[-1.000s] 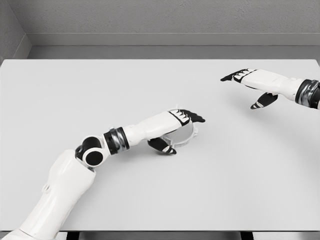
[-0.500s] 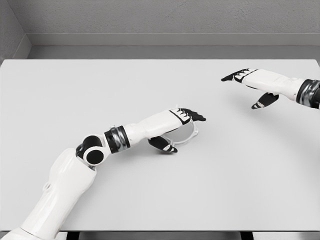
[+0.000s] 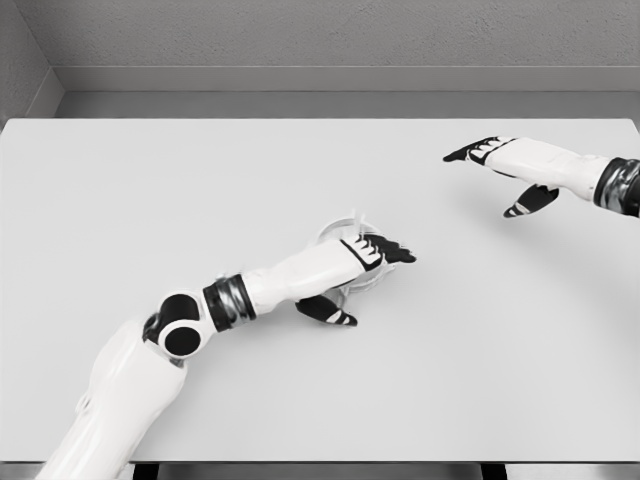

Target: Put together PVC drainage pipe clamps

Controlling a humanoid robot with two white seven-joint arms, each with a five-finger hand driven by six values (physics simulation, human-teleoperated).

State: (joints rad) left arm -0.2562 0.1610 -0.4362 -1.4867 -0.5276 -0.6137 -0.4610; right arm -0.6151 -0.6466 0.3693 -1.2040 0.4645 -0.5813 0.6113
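1. Table: white, flat; both arms over it
2. Left hand: reaches in from lower left, palm down, fingers stretched forward and relaxed, thumb hanging below; grips nothing
3. Pipe clamp: pale ring, mostly hidden beneath this hand; its arc shows just behind the knuckles and under the fingers; contact cannot be told
4. Right hand: well off to the far right of the clamp, fingers extended, loose, thumb down, holding nothing
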